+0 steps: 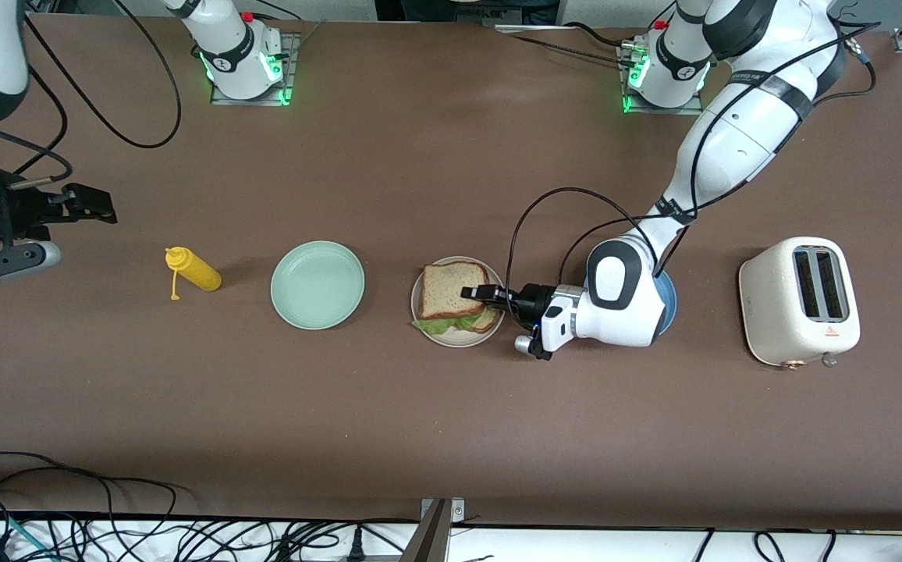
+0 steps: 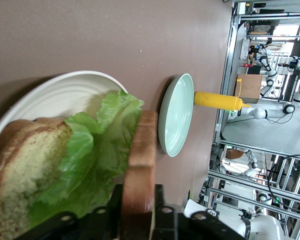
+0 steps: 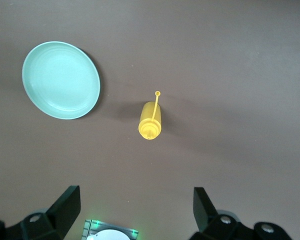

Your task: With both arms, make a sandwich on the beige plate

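Brown bench, carrying the following. Beige plate at mid-bench, bearing the sandwich: a lower bread slice lying flat, a ruffled lettuce leaf over it, and a top bread slice laid over the leaf. Left tool: over the plate, reaching in from the left arm's end, fingers narrow and clamped on the crust edge of the top bread slice; in the left wrist view that slice appears edge-on between the fingers, with lettuce beneath it. Blue plate: just beside the beige plate toward the left arm's end, mostly hidden under the left arm's wrist. Toaster, cream, two slots, farther toward that same end. Mint-green plate: beside the beige plate toward the right arm's end. Yellow squeeze bottle: lying on its side, past the green plate. Right tool: waiting in the air above the bottle's area, fingers wide apart, holding nothing.
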Controlling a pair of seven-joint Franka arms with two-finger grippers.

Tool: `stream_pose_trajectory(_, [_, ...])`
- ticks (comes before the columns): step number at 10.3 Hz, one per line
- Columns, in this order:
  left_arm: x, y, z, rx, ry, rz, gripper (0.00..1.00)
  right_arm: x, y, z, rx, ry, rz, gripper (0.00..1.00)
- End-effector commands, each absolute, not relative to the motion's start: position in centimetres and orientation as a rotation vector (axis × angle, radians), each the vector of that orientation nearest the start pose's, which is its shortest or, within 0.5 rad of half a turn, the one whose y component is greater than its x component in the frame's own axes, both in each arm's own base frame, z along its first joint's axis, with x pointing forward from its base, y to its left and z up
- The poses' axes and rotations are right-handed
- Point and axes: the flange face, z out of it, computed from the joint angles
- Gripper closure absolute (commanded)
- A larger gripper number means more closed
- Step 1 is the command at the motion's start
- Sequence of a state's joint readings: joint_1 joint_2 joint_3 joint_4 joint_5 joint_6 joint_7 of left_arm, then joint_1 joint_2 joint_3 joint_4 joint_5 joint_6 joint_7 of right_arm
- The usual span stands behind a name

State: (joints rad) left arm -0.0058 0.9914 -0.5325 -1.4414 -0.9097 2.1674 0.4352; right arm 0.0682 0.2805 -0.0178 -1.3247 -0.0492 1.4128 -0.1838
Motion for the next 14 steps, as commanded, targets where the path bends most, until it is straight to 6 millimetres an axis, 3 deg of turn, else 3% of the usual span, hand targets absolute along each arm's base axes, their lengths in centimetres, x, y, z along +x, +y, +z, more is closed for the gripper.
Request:
stream_pose_trajectory(1, [64.1, -32.4, 17.1, 1.981, -0.137, -0.231, 0.00, 57.9, 2.2, 54.4, -3.213, -0.197, 0.191, 0.00])
stream_pose_trajectory(5, [65.7, -29.8, 19.0, 2.105, -0.272, -0.163, 0.00, 56.2, 2.2, 52.8, -3.220, -0.181, 0.024, 0.00])
stream_pose_trajectory(9, [66.7, -27.7, 22.1, 2.216, -0.369, -0.111, 0.00, 56.2, 2.2, 53.5, -3.219, -0.169, -0.036, 0.00])
stream_pose_trajectory(11, [67.3, -24.9, 24.5, 2.338, -0.429, -0.152, 0.00, 56.2, 1.1, 52.6, -3.207, -0.085, -0.038, 0.00])
stream_pose_trajectory(14, [66.7, -23.1, 31.4, 2.597, -0.465, -0.244, 0.00, 57.4, 0.8, 52.2, -3.206, -0.071, -0.050, 0.00])
